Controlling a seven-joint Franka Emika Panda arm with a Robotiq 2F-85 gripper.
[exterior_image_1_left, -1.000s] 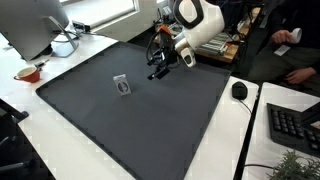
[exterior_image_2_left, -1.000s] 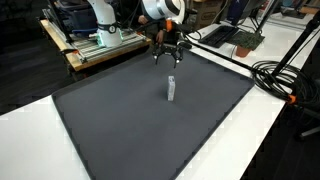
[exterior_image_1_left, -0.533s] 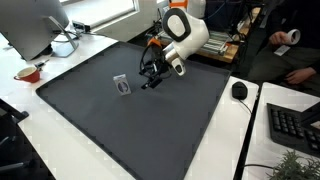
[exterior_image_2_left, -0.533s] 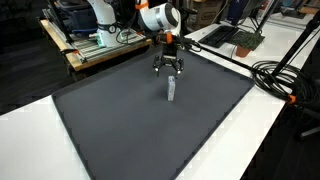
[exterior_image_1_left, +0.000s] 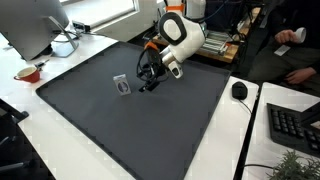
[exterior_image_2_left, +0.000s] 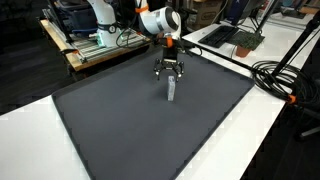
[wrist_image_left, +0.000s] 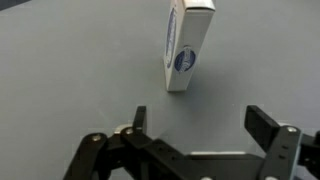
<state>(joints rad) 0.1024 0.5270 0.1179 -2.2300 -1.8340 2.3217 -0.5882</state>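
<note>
A small white box with a blue round mark (wrist_image_left: 186, 47) stands upright on the dark grey mat (exterior_image_1_left: 130, 125). It shows in both exterior views (exterior_image_1_left: 122, 86) (exterior_image_2_left: 171, 91). My gripper (wrist_image_left: 200, 122) is open and empty, fingers spread wide. It hovers just above the mat, close beside the box without touching it (exterior_image_1_left: 147, 80) (exterior_image_2_left: 168, 72).
The mat covers a white table (exterior_image_1_left: 40, 130). A red cup (exterior_image_1_left: 28, 73) and a monitor (exterior_image_1_left: 35, 25) stand at one side. A mouse (exterior_image_1_left: 239, 90) and keyboard (exterior_image_1_left: 295, 125) lie beyond the mat. Cables (exterior_image_2_left: 275, 75) and a wooden rack (exterior_image_2_left: 95, 50) edge the mat. A person (exterior_image_1_left: 290, 40) sits nearby.
The arm has moved across the mat toward the white box and lowered; the gripper now sits close beside it. The box has not moved.
</note>
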